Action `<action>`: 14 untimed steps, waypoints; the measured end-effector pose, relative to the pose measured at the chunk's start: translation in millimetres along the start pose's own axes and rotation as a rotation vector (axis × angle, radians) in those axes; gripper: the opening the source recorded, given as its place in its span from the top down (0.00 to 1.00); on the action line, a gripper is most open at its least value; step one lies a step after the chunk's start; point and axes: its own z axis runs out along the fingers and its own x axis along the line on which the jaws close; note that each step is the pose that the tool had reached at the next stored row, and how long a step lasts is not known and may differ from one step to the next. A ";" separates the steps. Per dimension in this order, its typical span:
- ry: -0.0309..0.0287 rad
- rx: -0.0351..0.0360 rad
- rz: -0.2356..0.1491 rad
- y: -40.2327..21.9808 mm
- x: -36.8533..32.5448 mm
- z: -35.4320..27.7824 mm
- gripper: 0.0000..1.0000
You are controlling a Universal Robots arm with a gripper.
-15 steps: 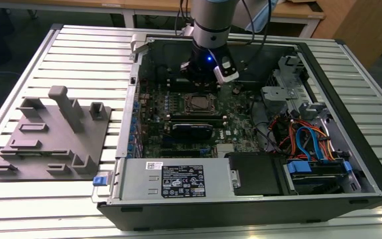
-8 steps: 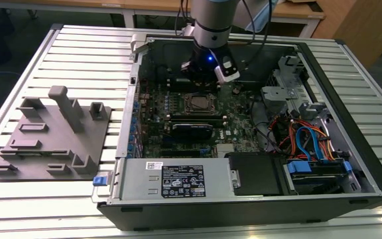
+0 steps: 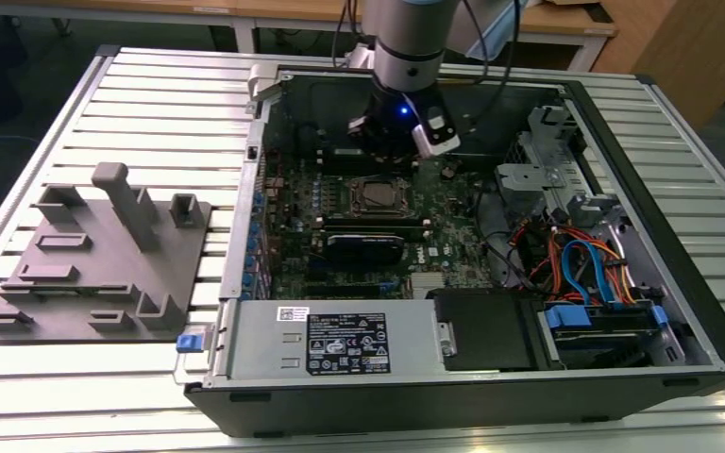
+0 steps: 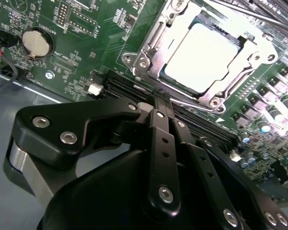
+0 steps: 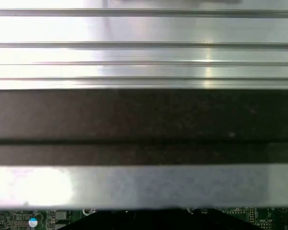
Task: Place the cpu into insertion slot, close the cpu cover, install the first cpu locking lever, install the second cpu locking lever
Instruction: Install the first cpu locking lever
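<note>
Cpu [image 4: 201, 57] seated, cpu cover [image 4: 151, 42] down around it.
My gripper [image 4: 159, 99] hangs just beside that cover, fingers closed together, holding nothing.

Metal slats [image 5: 144, 52], a dark band [image 5: 144, 124] and a little of a green circuit board [image 5: 259, 218]
The bright ribbed metal slats run straight across. Beside them lies the wide dark band, with one thin darker line along it. Then comes a pale silver strip [image 5: 182, 184] with strong glare on one part. Beyond it shows a narrow piece of the green circuit board, with a small blue round spot [image 5: 32, 222] on it. A black shape [image 5: 149, 223] covers the board's middle.
</note>
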 end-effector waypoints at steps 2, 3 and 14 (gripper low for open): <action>0.0000 0.0000 0.000 0.0 -1.6 0.0 0.89; 0.0000 0.0000 0.000 0.1 -2.1 0.0 0.89; 0.0000 0.0000 0.000 0.4 -2.7 -2.3 0.89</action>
